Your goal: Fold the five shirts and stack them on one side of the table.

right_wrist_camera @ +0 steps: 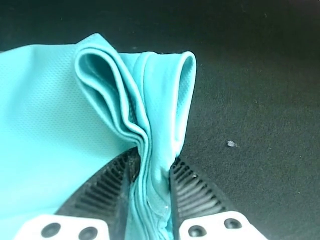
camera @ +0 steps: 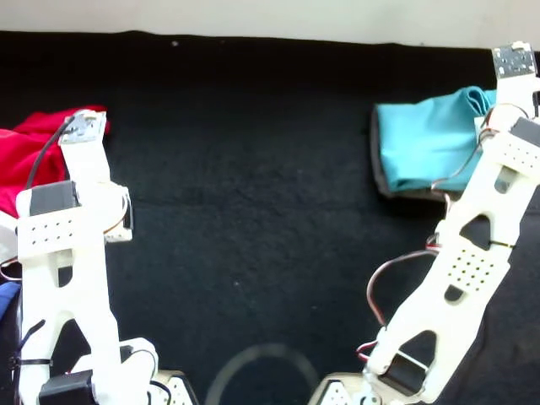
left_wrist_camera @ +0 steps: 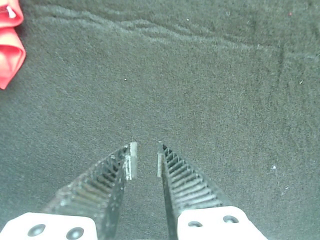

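Left arm and right arm: white perforated shells with cut-outs, black servos, red and black cables. Fingers: black, ribbed, on white screwed mounts

Teal shirt of fine-mesh cloth, matt black felt table cover (lint-flecked), ribbed plastic fingers

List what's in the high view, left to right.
red shirt → left arm, its end over the shirt's right edge → bare black mat → teal shirt → right hand, shut on the teal shirt's right edge.
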